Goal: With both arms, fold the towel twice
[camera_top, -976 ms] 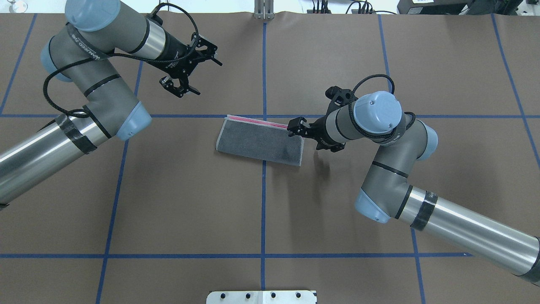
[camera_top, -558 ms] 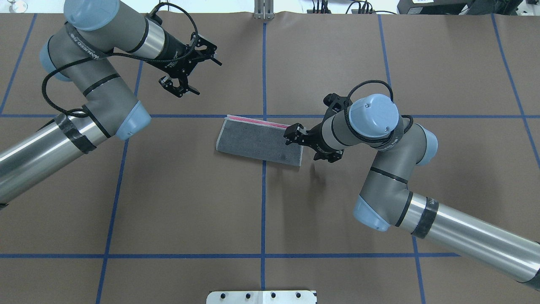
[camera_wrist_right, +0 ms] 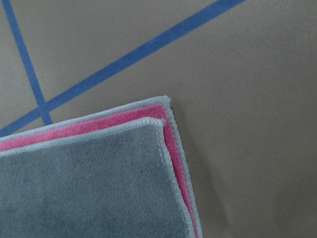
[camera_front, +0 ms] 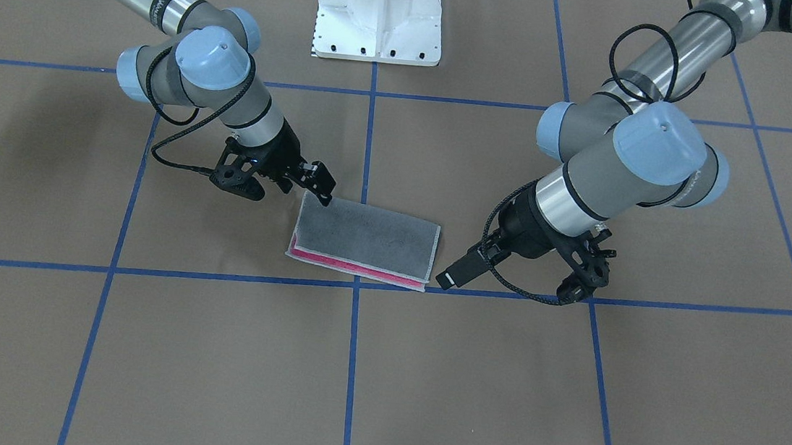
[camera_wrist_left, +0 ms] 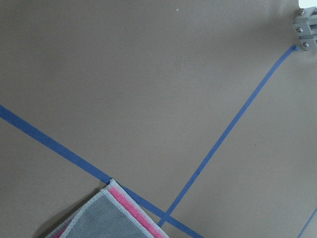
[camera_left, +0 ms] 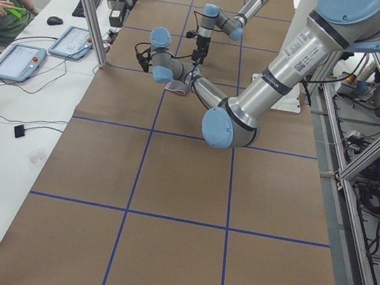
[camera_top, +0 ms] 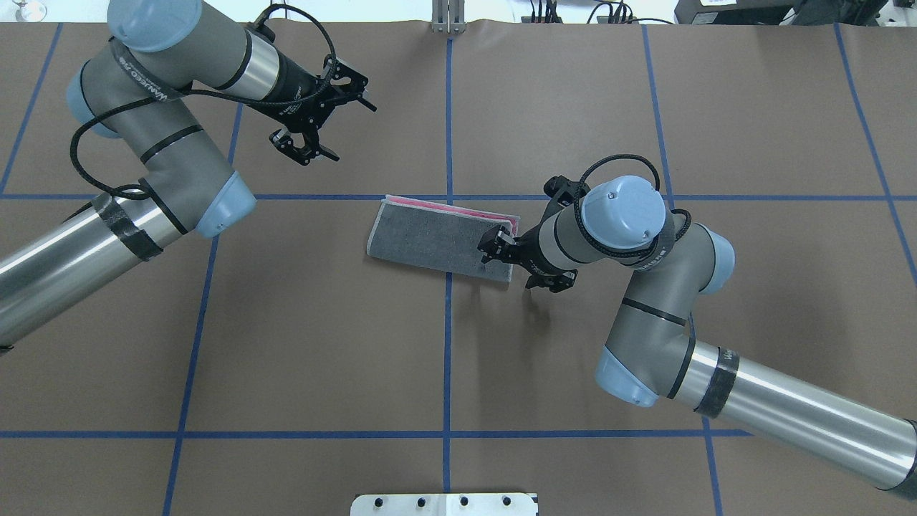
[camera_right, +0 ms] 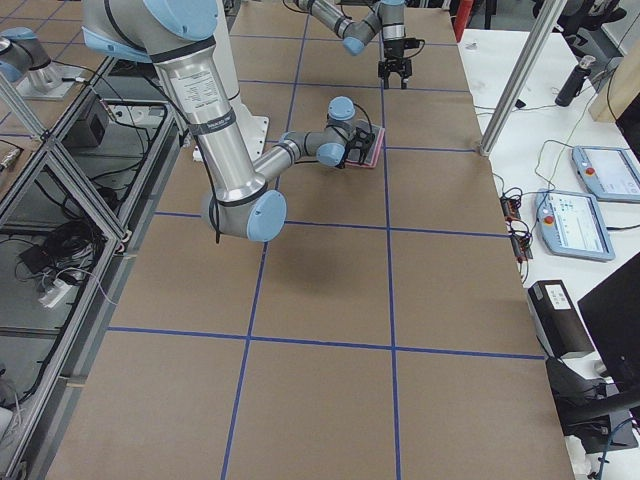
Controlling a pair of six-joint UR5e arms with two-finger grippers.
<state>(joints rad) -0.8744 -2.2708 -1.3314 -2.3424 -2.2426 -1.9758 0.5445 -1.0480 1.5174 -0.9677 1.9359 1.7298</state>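
Observation:
The towel (camera_top: pixel 430 238) lies flat near the table's middle, folded once. Its dark grey face is up and a pink strip shows along its far edge. It also shows in the front-facing view (camera_front: pixel 365 238). My right gripper (camera_top: pixel 514 266) is open, low over the towel's right short edge near its near corner, one finger (camera_top: pixel 493 247) on the cloth. The right wrist view shows the towel's layered corner (camera_wrist_right: pixel 99 178). My left gripper (camera_top: pixel 331 127) is open and empty, above the table beyond the towel's left end. The left wrist view shows a towel corner (camera_wrist_left: pixel 106 218).
The white pedestal base (camera_front: pixel 380 10) stands at the near table edge, on the towel's near side. Blue tape lines (camera_top: pixel 448 344) grid the brown table cover. A metal bracket (camera_top: pixel 448 18) sits at the far edge. An operator's desk with tablets (camera_left: pixel 18 58) runs along the far side.
My right gripper has moved along the towel's right short edge, from the far corner toward the near corner, staying open. The left arm has barely moved. The towel has not shifted.

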